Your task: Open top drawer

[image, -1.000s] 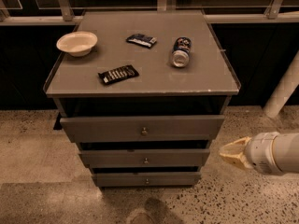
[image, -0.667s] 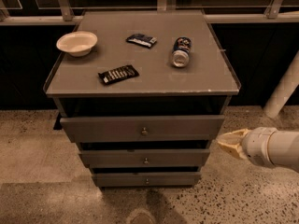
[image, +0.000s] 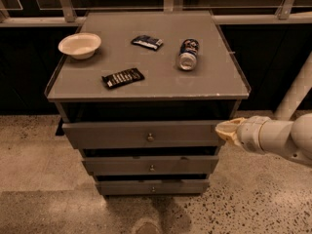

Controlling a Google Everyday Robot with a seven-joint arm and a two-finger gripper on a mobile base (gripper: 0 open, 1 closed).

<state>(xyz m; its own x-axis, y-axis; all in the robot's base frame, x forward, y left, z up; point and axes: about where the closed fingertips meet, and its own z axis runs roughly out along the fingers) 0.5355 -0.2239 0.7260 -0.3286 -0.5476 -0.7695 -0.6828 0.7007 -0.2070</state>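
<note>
The speckled floor (image: 44, 199) is nearest. Above it the two shorter drawer fronts (image: 122, 165) stack under the top drawer (image: 112, 133).

Step in hand: approach. The gripper (image: 227, 130) hangs at the right end of the top drawer front, level with it and well right of the knob (image: 150, 137) (it is shut). Nothing is held, judging by its position.

Next move, as a judgement: rise and edge slightly left into the dark gap above the front, near its right end. The knob is small and round, so a slightly off-centre grip could slip.

The top drawer is a flat grey panel, widest of the three, directly beneath the cabinet top (image: 214, 79), with a dark gap above it. It looks shut or nearly so.

Farther back, the top carries a bowl (image: 80, 45), two dark packets (image: 123, 78) and a can (image: 188, 54) on its side.
</note>
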